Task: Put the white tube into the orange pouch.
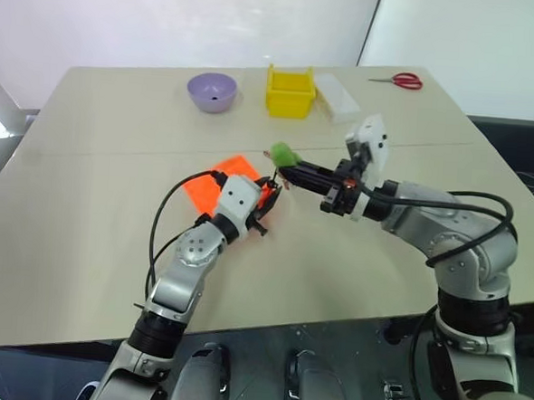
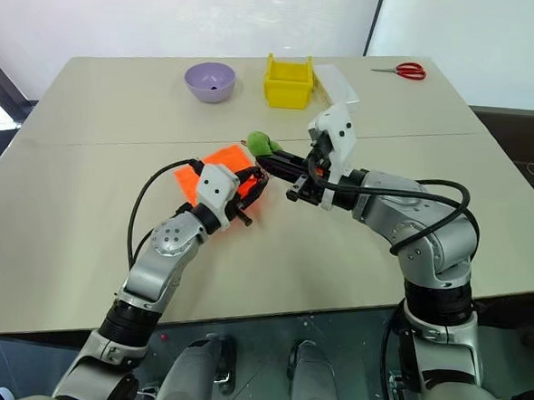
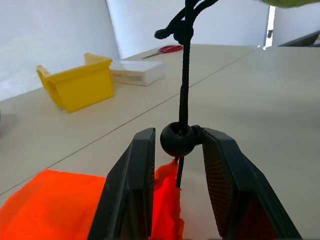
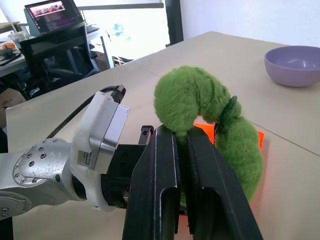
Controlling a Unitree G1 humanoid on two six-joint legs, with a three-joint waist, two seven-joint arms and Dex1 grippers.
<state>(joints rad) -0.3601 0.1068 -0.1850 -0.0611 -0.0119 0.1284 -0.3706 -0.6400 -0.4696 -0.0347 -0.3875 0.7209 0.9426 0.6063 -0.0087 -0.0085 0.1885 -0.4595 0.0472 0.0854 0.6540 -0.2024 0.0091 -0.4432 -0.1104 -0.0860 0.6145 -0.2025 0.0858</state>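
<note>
Orange pouch (image 1: 215,184) lying flat mid-table, bright fabric, dark cord (image 3: 184,75) running up to fuzzy green ring (image 4: 210,125). Left gripper (image 3: 177,165) closing around black cord bead (image 3: 177,141). Right gripper (image 4: 182,150) clamping the ring. Sitting beyond: yellow bin (image 1: 290,91), purple bowl (image 1: 211,92), scissors (image 1: 398,79).

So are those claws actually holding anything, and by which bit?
Yes. The right claw is shut on the fuzzy green ring at the cord's end. The left claw has the cord's black bead between its fingers, above the orange pouch.
</note>
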